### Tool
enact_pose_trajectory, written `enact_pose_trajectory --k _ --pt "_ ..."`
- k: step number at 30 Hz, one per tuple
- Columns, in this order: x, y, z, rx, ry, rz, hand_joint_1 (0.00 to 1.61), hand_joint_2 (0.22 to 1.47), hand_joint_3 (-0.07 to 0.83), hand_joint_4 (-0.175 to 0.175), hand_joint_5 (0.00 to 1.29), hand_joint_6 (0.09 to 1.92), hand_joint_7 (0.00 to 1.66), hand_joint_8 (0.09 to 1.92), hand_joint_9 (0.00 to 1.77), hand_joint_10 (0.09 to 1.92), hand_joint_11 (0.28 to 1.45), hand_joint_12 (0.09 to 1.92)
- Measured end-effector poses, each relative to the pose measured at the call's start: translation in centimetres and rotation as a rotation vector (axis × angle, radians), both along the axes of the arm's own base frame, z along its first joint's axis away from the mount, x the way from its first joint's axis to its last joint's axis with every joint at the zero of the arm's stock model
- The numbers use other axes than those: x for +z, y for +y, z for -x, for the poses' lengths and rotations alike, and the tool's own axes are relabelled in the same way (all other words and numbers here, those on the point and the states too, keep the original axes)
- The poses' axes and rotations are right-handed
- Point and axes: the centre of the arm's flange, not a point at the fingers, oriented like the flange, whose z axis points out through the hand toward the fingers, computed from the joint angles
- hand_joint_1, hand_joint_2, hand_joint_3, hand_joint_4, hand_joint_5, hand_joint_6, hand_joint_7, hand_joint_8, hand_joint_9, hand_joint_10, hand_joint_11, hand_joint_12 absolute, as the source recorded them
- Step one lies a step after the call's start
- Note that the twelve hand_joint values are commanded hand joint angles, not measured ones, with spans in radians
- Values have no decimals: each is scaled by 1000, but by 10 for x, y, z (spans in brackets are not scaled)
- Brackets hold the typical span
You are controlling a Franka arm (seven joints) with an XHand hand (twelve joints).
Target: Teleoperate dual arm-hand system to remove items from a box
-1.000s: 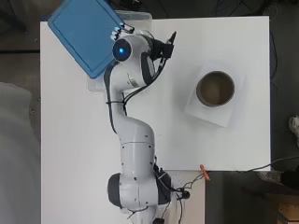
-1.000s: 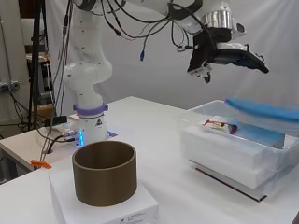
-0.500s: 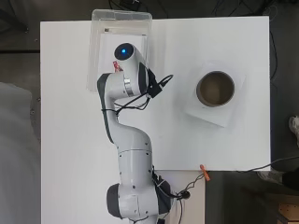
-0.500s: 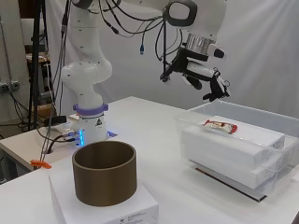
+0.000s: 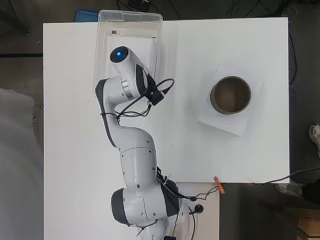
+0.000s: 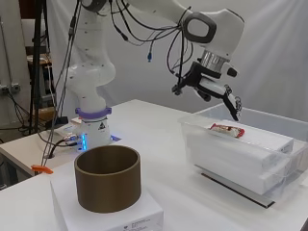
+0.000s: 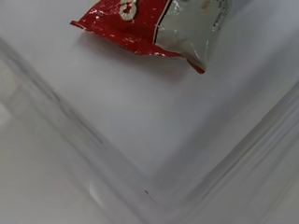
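Note:
A clear plastic box [image 5: 102,55] [image 6: 231,161] stands at the table's far left in the overhead view, partly covered there by the arm. Inside it a red and silver snack packet [image 6: 226,129] [image 7: 159,23] lies flat on a white inner box [image 6: 260,144]. In the side view the hand [image 6: 214,85] hovers just above the box's near end, up and to the left of the packet. Its fingers [image 6: 232,101] are straight, slant down toward the packet and hold nothing. The wrist view shows the packet and the box's clear corner wall [image 7: 93,140]. From overhead the hand is hidden under the arm.
A brown open cylinder [image 5: 230,95] [image 6: 108,178] stands on a flat white carton [image 5: 237,122] [image 6: 110,214] at the table's right. A blue sliver [image 5: 86,15] shows past the far table edge. An orange clip [image 5: 219,185] and cables lie by the arm's base.
The blue lid that was in the air, clear of the hand, at the box's far left a second ago is gone from over the box. The hand has swung back and come down over the box, toward the packet.

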Motion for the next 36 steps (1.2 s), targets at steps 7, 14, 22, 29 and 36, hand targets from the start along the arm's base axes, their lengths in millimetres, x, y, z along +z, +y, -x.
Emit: enact_pose_trajectory --k 7,14,22,29,36 --pt "-31 -18 -35 -54 30 7 442 914 6 27 282 87 310 87 426 87 491 87" --pt "-51 -35 -39 -116 90 177 1069 1133 -4 -54 720 1017 759 1150 967 1278 753 1042" --pt "-47 -43 10 16 -148 123 1246 1142 0 -175 889 886 1004 1216 1147 1141 631 1346" --pt "75 -41 64 7 -431 11 1244 1151 0 -175 871 904 992 1243 1195 1170 666 1423" --pt "116 -98 133 -138 -554 -34 972 1116 -3 42 786 725 1114 1206 1266 1384 765 1616"
